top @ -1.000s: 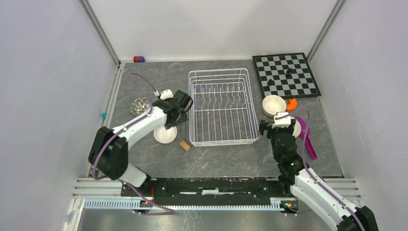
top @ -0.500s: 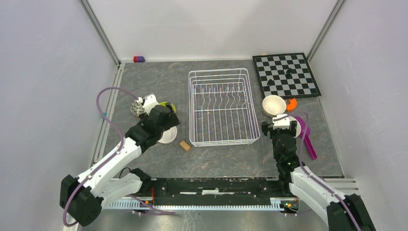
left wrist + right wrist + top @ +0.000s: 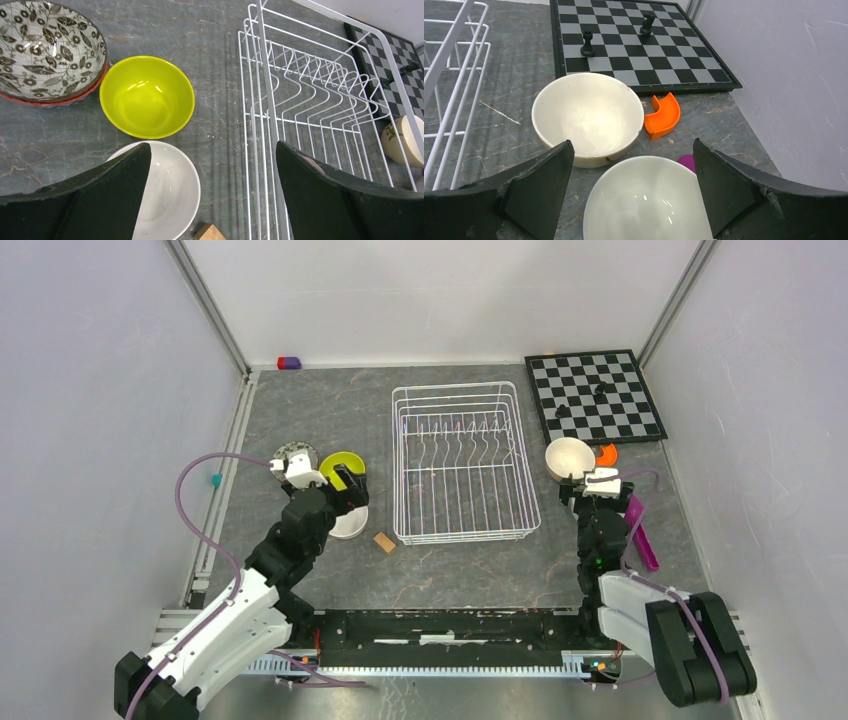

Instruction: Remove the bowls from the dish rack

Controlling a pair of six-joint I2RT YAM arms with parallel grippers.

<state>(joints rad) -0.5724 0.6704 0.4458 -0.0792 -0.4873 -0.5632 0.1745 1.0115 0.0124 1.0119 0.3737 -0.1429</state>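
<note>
My left tool (image 3: 212, 145): fingers spread wide, empty, above left white bowl (image 3: 167, 195), near left edge of surface. My right tool (image 3: 632, 141): likewise, above right white bowl (image 3: 649, 200), right edge.

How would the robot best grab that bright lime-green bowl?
Probably by the rim, coming straight down from above. The lime-green ceramic bowl sits upright and open, so one gripper finger can go inside, one outside. The rim facing the white wire dish rack looks freest; the patterned bowl and plain white bowl crowd other sides.
</note>
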